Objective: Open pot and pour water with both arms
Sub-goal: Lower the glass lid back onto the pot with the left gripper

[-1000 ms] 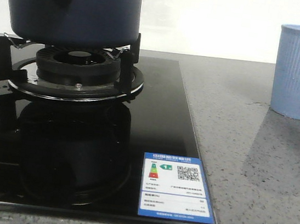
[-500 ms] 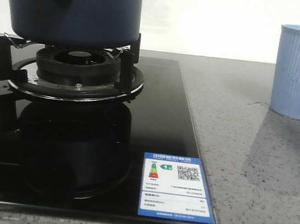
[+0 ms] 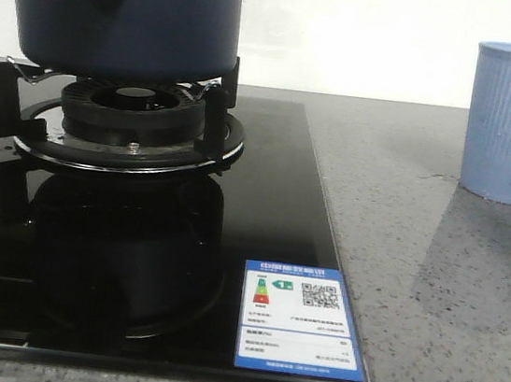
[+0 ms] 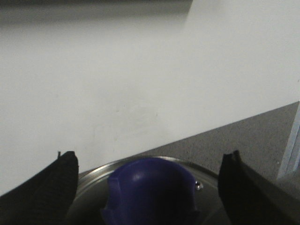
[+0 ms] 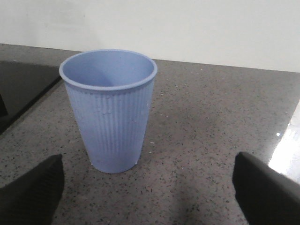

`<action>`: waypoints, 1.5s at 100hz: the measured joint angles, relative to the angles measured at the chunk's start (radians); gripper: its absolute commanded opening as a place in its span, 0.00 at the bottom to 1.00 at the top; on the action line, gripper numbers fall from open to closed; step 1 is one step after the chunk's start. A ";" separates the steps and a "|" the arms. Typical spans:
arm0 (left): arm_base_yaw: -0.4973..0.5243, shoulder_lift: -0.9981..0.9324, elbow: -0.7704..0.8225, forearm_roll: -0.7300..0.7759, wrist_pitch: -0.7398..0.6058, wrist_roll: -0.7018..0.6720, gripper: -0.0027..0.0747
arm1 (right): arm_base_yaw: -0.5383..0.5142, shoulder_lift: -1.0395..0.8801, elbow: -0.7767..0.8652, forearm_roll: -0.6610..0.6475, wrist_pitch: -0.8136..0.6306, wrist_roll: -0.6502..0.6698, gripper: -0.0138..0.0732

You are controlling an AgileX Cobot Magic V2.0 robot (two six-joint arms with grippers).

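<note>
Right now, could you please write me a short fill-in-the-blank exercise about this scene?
1. The pot rests on the ____ of the black stove.
2. The ribbed cup stands upright and is light ____ in colour.
3. The left tool is open on either side of the lid's ____.

Missing words: burner; blue; knob

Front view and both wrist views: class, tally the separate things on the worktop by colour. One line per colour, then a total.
Dark navy: 1, the pot with its lid knob.
Light blue: 1, the ribbed cup.
Black: 1, the glass hob, burner and pot stand included.
Total: 3.
</note>
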 measured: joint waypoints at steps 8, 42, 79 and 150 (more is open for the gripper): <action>0.002 -0.059 0.000 0.000 0.018 0.000 0.73 | 0.000 0.000 0.000 0.000 -0.029 0.000 0.91; 0.141 -0.334 0.033 0.002 0.101 0.000 0.23 | 0.000 0.000 -0.080 0.000 -0.139 0.000 0.21; 0.271 -0.654 0.287 0.004 0.173 0.000 0.01 | 0.000 -0.101 -0.093 0.000 -0.167 0.057 0.09; 0.271 -1.125 0.701 0.000 0.161 0.000 0.01 | 0.000 -0.496 0.171 -0.003 -0.029 0.059 0.09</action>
